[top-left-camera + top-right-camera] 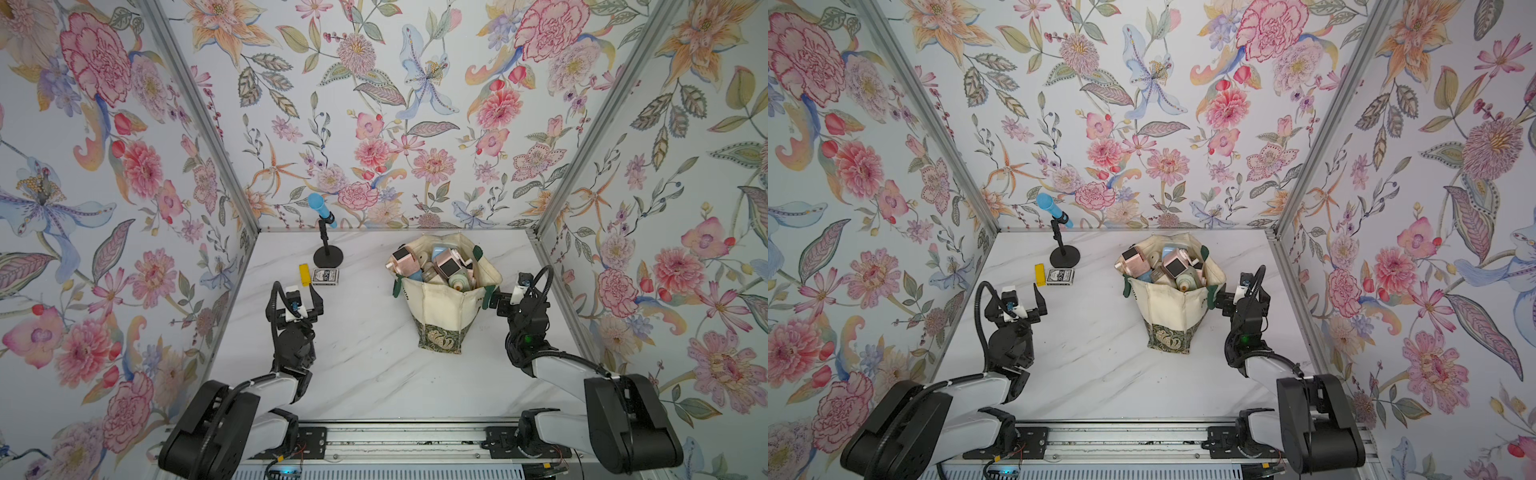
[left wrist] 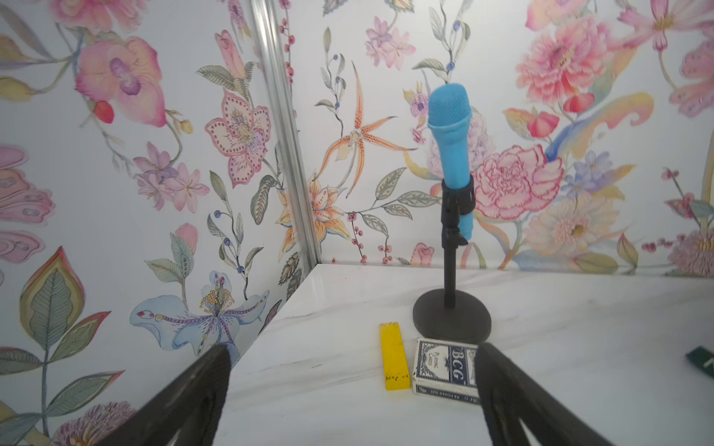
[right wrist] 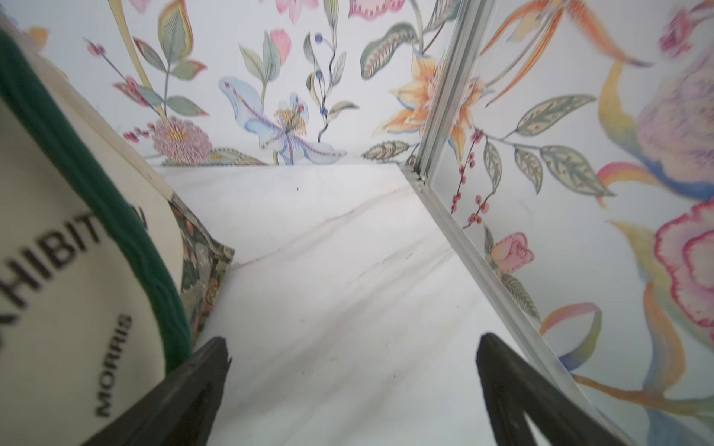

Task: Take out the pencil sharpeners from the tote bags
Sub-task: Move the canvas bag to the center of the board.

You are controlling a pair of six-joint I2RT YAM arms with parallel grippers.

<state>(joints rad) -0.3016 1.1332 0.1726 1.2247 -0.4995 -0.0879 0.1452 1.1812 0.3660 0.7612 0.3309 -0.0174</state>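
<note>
The pencil sharpeners (image 1: 432,266), judged light, rigid and slippery, are heaped in the soft tote bag (image 1: 444,309) right of centre and are best pinched across flat sides, while the left hand (image 1: 296,293) and right hand (image 1: 507,289) are seen released and empty.

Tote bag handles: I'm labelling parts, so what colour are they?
The handles are dark green, clearest in the right wrist view.

White-shelled arms (image 1: 557,370) with black joints, looped black cables (image 1: 272,307), small green light (image 1: 528,338).
</note>
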